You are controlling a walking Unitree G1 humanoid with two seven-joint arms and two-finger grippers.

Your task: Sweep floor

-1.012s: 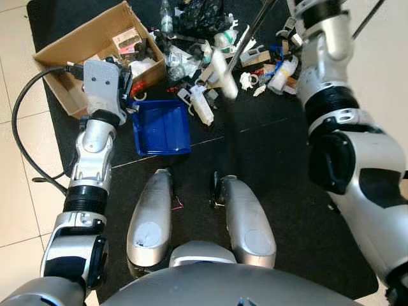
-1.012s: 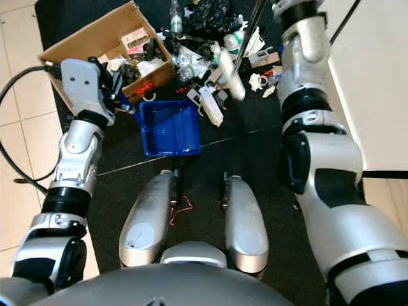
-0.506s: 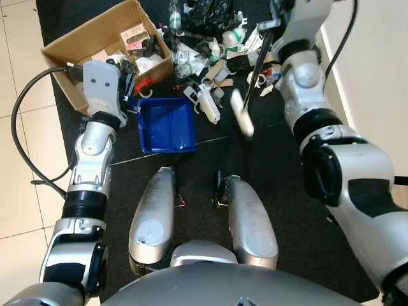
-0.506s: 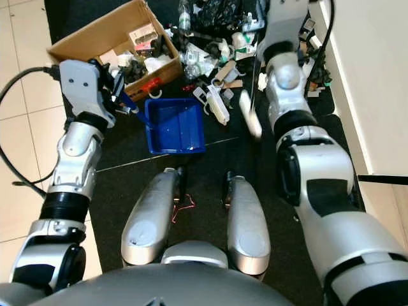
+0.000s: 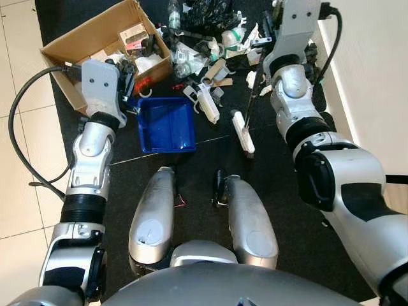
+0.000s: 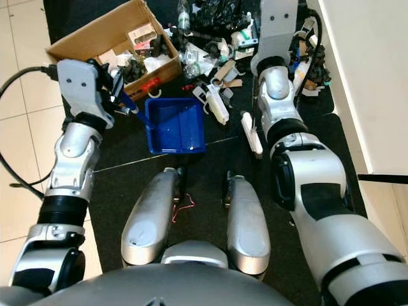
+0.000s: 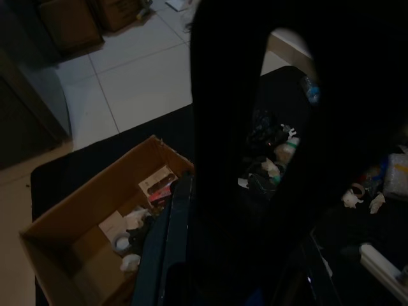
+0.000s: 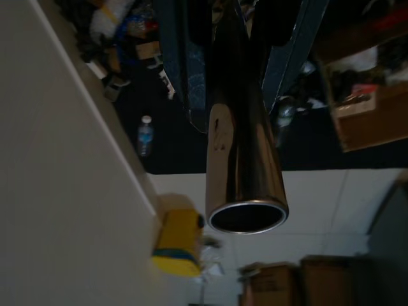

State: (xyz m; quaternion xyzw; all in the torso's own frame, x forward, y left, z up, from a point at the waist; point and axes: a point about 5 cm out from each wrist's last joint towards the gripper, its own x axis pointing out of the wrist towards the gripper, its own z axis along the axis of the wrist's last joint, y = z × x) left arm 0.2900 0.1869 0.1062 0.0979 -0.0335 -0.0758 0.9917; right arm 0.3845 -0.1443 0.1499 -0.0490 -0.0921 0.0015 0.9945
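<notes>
My left gripper (image 5: 131, 95) is shut on the handle of a blue dustpan (image 5: 167, 125), which lies flat on the black mat (image 5: 268, 172) just ahead of my knees. My right gripper (image 5: 268, 39), out at the far right, is shut on the thin dark shaft of a broom (image 5: 253, 89). The shiny metal end of that shaft (image 8: 245, 159) sticks out between its fingers. The white broom head (image 5: 243, 132) is down on the mat to the right of the dustpan. A pile of litter (image 5: 207, 48), bottles, wrappers and scraps, lies beyond both.
An open cardboard box (image 5: 70, 44) with packaging stands at the far left of the mat. A pale wall (image 5: 376, 83) runs along the right. A black cable (image 5: 19, 146) loops over the tiles on the left. My silver legs (image 5: 153, 217) are below the dustpan.
The right arm has drawn the broom back from the litter pile; its head dropped from mid-air to the mat right of the dustpan. The left arm and dustpan stayed put.
</notes>
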